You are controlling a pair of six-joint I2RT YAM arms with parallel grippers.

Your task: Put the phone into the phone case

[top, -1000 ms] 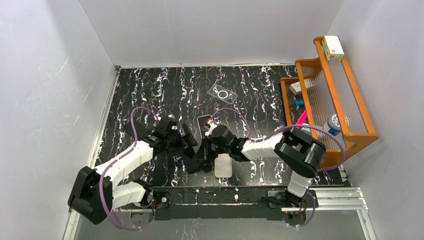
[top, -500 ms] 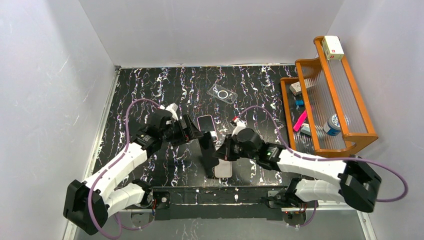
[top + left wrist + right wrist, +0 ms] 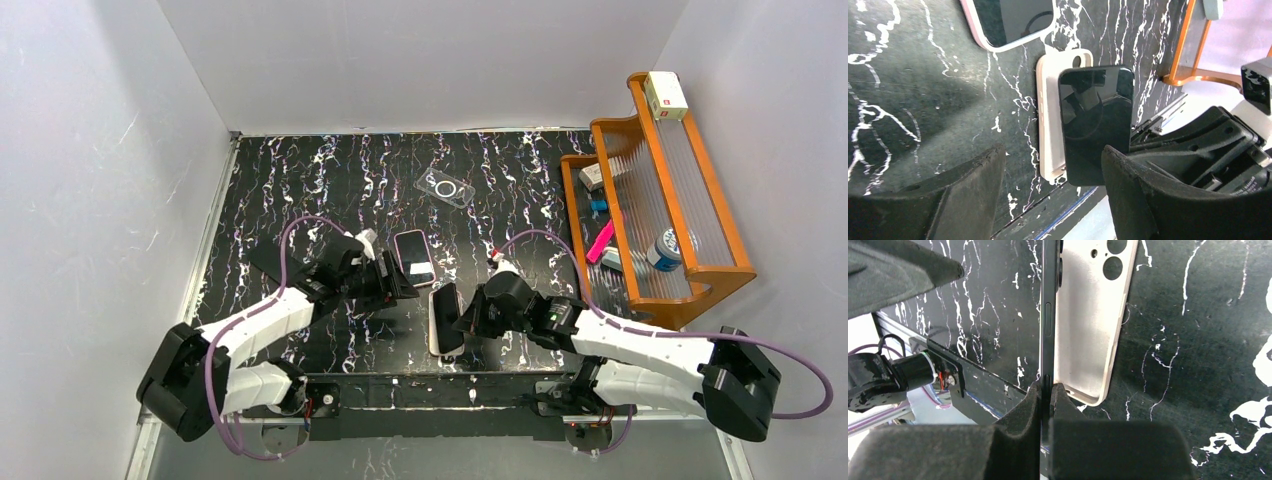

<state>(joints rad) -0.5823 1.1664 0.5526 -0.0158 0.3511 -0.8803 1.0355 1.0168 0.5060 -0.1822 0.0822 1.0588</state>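
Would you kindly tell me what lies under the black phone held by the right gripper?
An empty pale phone case, inside up, on the table. In the left wrist view the black phone hides part of it.

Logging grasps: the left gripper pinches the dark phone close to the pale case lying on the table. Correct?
Wrong arm: the right gripper pinches the dark phone, as the right wrist view shows; the left gripper stands open, holding nothing. The pale case lies as you say.
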